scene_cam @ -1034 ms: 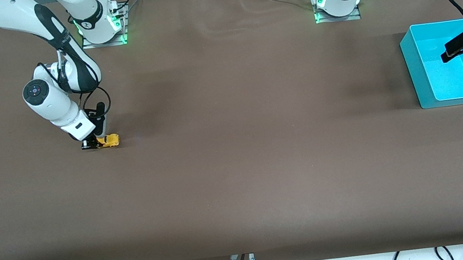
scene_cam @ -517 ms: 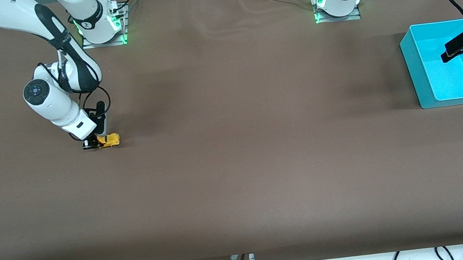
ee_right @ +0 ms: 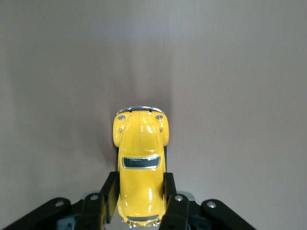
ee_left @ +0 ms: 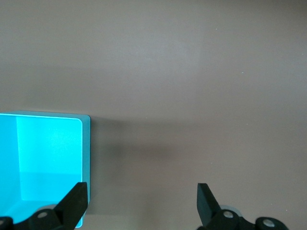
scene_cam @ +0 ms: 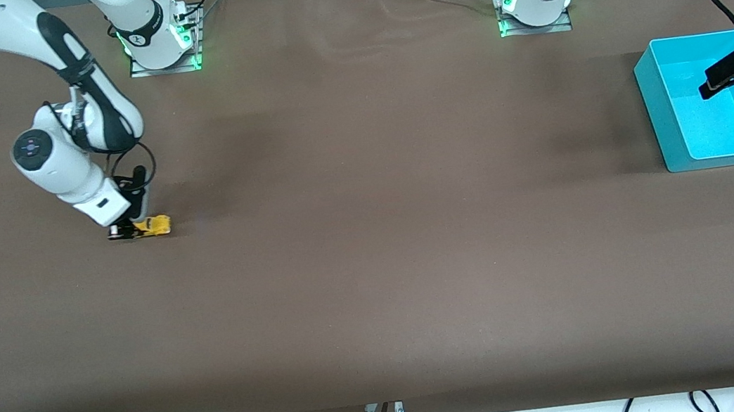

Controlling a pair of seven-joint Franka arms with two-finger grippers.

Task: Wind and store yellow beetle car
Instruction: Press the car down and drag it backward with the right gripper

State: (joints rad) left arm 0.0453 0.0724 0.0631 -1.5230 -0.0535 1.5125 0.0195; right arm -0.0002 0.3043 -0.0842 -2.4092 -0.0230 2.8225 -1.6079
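Front view: right gripper (scene_cam: 129,230) clamps yellow beetle car (scene_cam: 153,225); left gripper (scene_cam: 729,73) spread, waiting over blue bin (scene_cam: 673,137).

We see brown table (scene_cam: 375,269) bare across whole middle; wide passage between both ends. Only obstacles: teal bin (scene_cam: 672,123) at left arm's end (left gripper (scene_cam: 722,77) hangs open over it) and right gripper (scene_cam: 129,227) down at right arm's end, clamped on yellow beetle car (scene_cam: 155,224) on table.
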